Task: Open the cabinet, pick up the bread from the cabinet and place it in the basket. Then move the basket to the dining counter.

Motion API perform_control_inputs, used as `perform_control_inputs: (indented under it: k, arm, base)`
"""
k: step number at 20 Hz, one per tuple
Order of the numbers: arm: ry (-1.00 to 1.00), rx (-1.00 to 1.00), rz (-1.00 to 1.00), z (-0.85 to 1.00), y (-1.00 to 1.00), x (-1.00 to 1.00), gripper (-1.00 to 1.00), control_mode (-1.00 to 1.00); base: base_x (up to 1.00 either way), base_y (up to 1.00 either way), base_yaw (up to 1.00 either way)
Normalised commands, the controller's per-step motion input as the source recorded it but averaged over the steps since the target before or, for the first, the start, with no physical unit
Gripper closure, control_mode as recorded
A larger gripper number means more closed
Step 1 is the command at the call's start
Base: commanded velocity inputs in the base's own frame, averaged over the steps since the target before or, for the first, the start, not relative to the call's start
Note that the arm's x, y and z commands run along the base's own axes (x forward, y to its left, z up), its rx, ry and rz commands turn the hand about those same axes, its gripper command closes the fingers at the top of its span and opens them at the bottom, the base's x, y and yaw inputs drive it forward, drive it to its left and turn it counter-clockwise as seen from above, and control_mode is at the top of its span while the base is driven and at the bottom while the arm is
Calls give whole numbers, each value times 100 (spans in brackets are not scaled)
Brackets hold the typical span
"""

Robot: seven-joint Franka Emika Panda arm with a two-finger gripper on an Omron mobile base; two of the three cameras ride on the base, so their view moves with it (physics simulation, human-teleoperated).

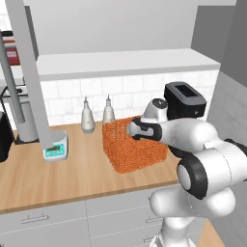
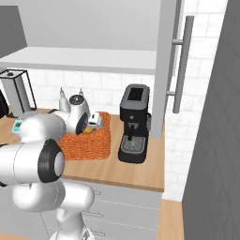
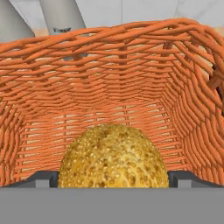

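The orange woven basket [image 1: 130, 149] [image 2: 89, 145] stands on the wood worktop under the open light grey cabinet [image 1: 125, 62]. The cabinet's doors [image 1: 29, 72] [image 2: 166, 61] are swung out towards me. My gripper [image 3: 113, 177] is at the basket's rim and is shut on the bread [image 3: 113, 157], a golden-brown seeded bun held between the two dark fingertips [image 3: 43, 178] well above the basket floor. In the right base view the bread [image 2: 86, 129] peeks out beside the hand at the basket's rim.
A black coffee machine [image 1: 185, 99] [image 2: 133, 124] stands close to the right of the basket. Two pale bottles [image 1: 87, 116] [image 1: 108, 112] stand behind the basket, and a kitchen scale [image 1: 56, 146] sits to its left. A grey wall [image 2: 211, 140] closes the right side.
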Motion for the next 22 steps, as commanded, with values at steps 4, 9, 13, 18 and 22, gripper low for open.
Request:
perform_control_inputs:
  k: [4, 9, 13, 18, 22]
  arm:
    - [0, -3, 0, -34, 7, 20, 100, -100]
    - [0, -2, 0, -9, 6, 34, 100, -100]
    - [0, 0, 0, -2, 1, 42, -100, -100]
    - [1, 0, 0, 0, 0, 21, -100, -100]
    - [1, 0, 0, 0, -3, -12, -100, -100]
  base:
    - [0, 0, 0]
    - [0, 0, 0]
    - [0, 0, 0]
    - [0, 0, 0]
    - [0, 0, 0]
